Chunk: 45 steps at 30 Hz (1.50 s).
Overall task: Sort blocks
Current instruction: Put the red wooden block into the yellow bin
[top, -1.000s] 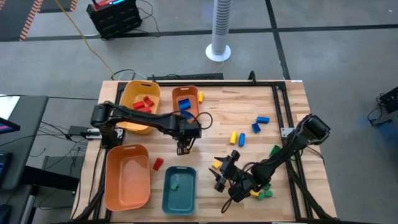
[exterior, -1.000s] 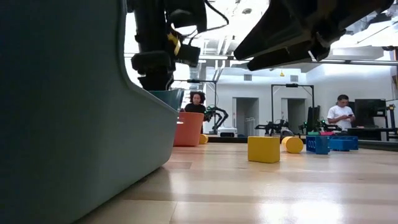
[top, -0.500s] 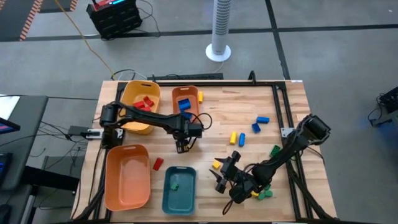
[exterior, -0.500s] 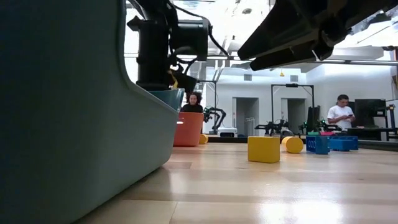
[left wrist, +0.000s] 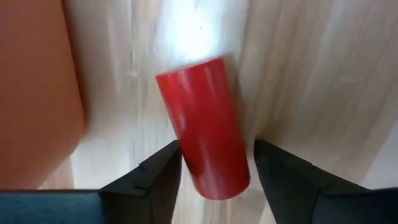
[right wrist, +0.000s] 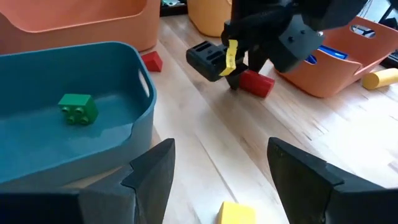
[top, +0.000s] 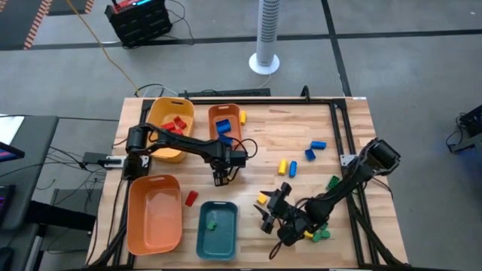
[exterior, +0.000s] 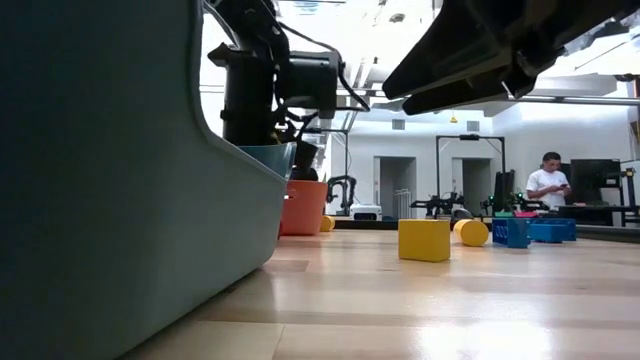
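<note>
Left jaws [left wrist: 214,171]: spread, pointing down at the bench [top: 301,135]; a red cylinder block [left wrist: 204,124] lies on its side between the two fingers, which flank its near end. Whether the fingers touch it cannot be told. In the right wrist view the same red cylinder [right wrist: 256,83] lies on the wood under the left arm's wrist.

Right jaws [right wrist: 217,186]: spread, holding nothing, hovering over bare bench. A yellow block [right wrist: 235,213] sits just ahead, between the fingers' line.

Trays:
- Teal tray [right wrist: 144,118], beside the right jaws, holds one green block [right wrist: 77,106].
- Large orange tray [top: 135,226], beyond the teal tray from the right jaws; no blocks seen in it.
- Small orange tray [top: 214,113], just beyond the left jaws, holds blue blocks [top: 224,126].
- Yellow tray [top: 154,113], next to it, holds red blocks [top: 175,125].

Loose blocks on the bench:
- Small red block [top: 191,198], near the left jaws, between the large orange tray and the teal tray.
- Two yellow blocks [top: 287,167] and blue blocks [top: 314,147], well apart from both jaws.
- Green blocks [top: 321,234] under the right arm.
</note>
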{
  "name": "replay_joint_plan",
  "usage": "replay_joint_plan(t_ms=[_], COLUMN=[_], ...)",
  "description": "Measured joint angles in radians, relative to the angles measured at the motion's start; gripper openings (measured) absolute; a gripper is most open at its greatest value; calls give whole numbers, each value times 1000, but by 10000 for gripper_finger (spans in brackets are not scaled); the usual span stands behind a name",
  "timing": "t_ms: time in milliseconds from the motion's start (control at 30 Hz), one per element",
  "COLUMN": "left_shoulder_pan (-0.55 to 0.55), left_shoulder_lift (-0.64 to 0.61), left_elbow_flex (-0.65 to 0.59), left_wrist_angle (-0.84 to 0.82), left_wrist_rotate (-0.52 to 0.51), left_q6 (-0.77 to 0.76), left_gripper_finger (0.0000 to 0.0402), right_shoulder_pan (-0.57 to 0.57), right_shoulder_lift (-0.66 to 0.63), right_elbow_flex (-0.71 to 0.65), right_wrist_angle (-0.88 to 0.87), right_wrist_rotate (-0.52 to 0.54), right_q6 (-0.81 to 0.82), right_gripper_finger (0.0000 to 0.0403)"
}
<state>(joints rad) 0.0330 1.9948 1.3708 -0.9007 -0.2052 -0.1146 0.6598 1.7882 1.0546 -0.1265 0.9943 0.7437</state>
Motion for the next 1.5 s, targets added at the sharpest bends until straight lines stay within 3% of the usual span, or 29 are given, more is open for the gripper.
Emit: replay_joint_plan(t_ms=[233, 500, 667, 833, 1000, 1233, 1367, 1500], left_shoulder_pan=[-1, -7, -13, 29, 172, 565, 726, 808], left_shoulder_lift=[-4, -10, -70, -189, -354, -543, -545, -466], left_elbow_flex=[-1, 45, 157, 192, 111, -102, -151, -151], left_wrist_angle=[6, -81, -282, -473, -549, -482, -389, -380], left_wrist_rotate=[-1, -10, -23, -106, -182, -166, -80, -68], left_q6=[62, 93, 118, 48, -17, -17, 6, 21], left_gripper_finger=[123, 120, 120, 121, 122, 124, 124, 125], right_shoulder_pan=[0, 0, 0, 0, 1, 5, -11, -21], right_shoulder_lift=[0, 0, 0, 0, 0, 0, 0, 0], right_elbow_flex=[0, 0, 0, 0, 0, 0, 0, 0], right_wrist_angle=[-1, -1, -1, -4, 2, 15, 79, 120], right_wrist_rotate=[0, 0, 0, 0, -1, -2, -15, -34], right_q6=[0, 0, 1, 8, 9, 8, -41, -84], right_gripper_finger=[270, 270, 270, 270, 270, 270, 270, 270])
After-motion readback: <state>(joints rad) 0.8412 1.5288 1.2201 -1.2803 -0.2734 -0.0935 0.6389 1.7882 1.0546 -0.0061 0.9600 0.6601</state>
